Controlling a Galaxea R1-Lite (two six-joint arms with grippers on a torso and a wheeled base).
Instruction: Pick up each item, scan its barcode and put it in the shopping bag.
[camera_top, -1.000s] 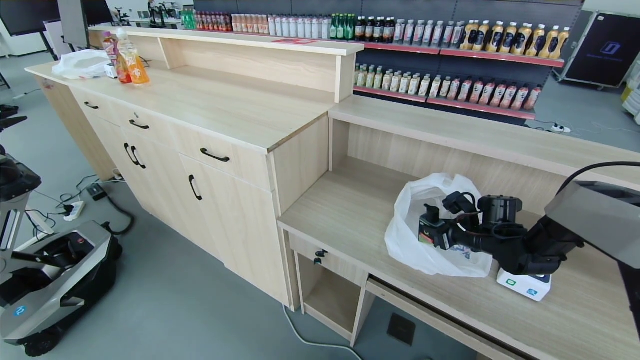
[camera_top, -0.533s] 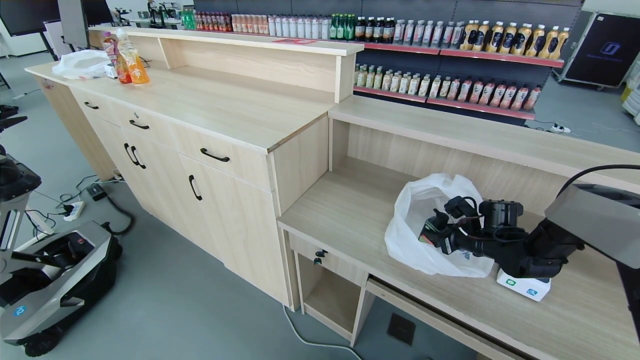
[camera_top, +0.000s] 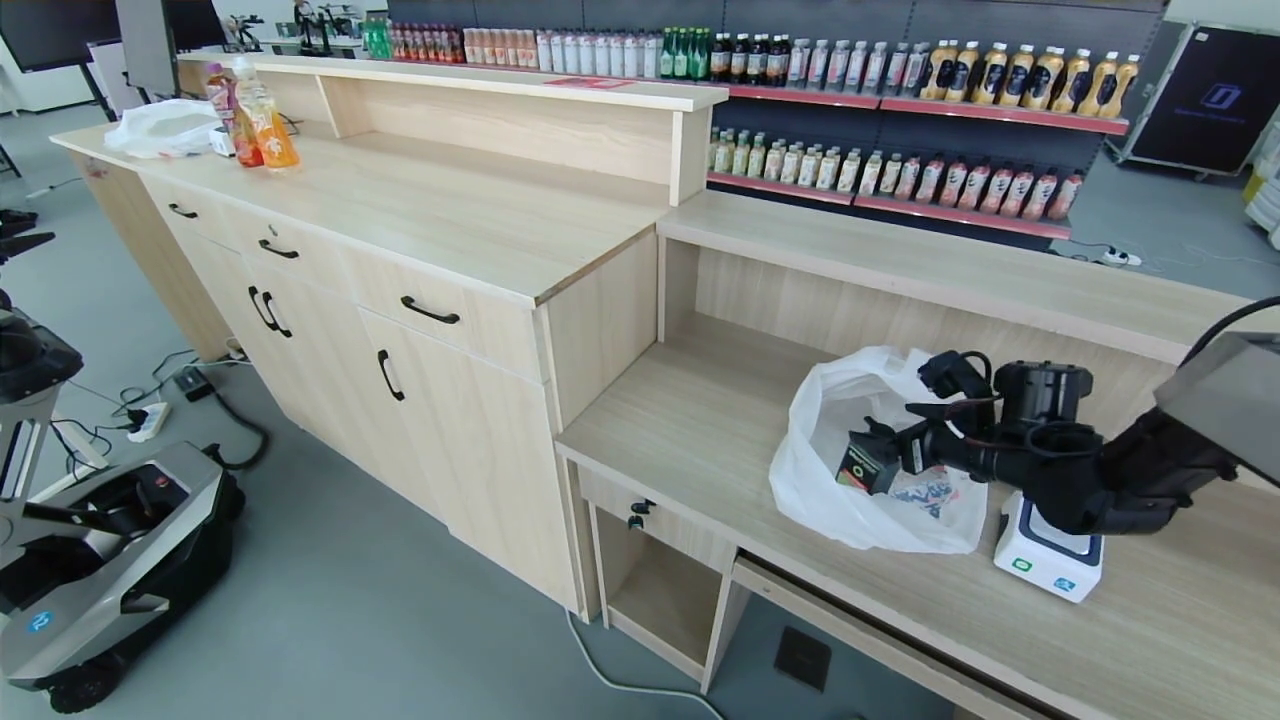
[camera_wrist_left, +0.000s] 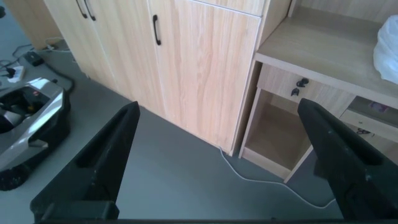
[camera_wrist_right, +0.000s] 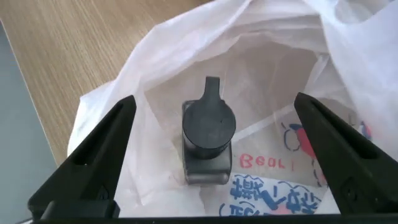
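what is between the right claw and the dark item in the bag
Nothing. In the right wrist view the open right claw hangs over the dark item inside the white shopping bag, and the stretch between them is bare.

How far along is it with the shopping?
Done: a dark bottle with a black cap lies inside the white plastic shopping bag, between the open fingers of the right end effector. In hand: nothing. Left: possibly the orange drink bottles on the far wooden counter.
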